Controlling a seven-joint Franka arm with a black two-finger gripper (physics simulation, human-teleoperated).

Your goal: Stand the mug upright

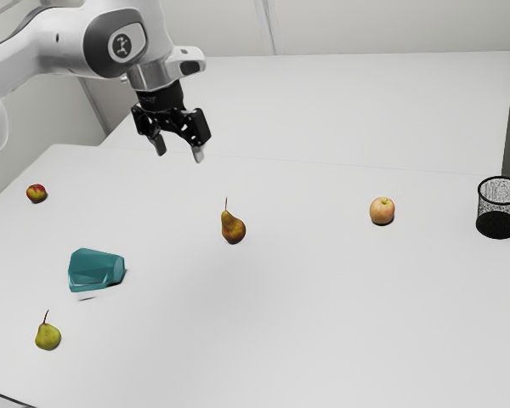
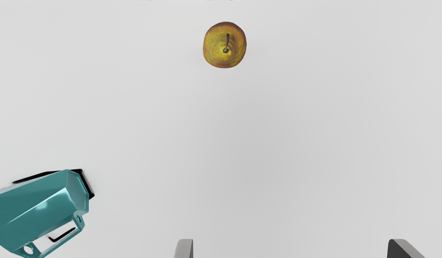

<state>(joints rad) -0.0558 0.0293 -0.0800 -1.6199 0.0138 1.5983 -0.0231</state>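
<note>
Mug (image 1: pixel 95 270), teal & faceted, lies on its side toward the exterior view's left, on a white counter (image 1: pixel 323 340). Green pear (image 1: pixel 48 337), stem up, stands nr it on the near side; red-yellow fruit (image 1: pixel 36 193) sits farther off at far left. Black end effector (image 1: pixel 179 155) hangs above the counter on the far side, pointing down, its two fingers spread wide w/ nothing btwn them, well apart from the mug. Brown pear (image 1: pixel 233 228) stands upright to the right of the mug, approx. mid-counter; pale orange apple (image 1: pixel 382 211) sits farther right, & a black mesh bin (image 1: pixel 498 223) stands at far right.

Wrist view, looking down: fingertips of the end effector (image 2: pixel 292 249) stand wide apart w/ bare counter btwn them, no grip on anything. Mug lies outside their span, off to one finger's side, partly out of frame; its handle (image 2: pixel 80 225) faces the fingers' side, w/ dark shadow along the body's opposite side. Brown pear, stem toward the camera, stands well apart from mug & both fingertips.
</note>
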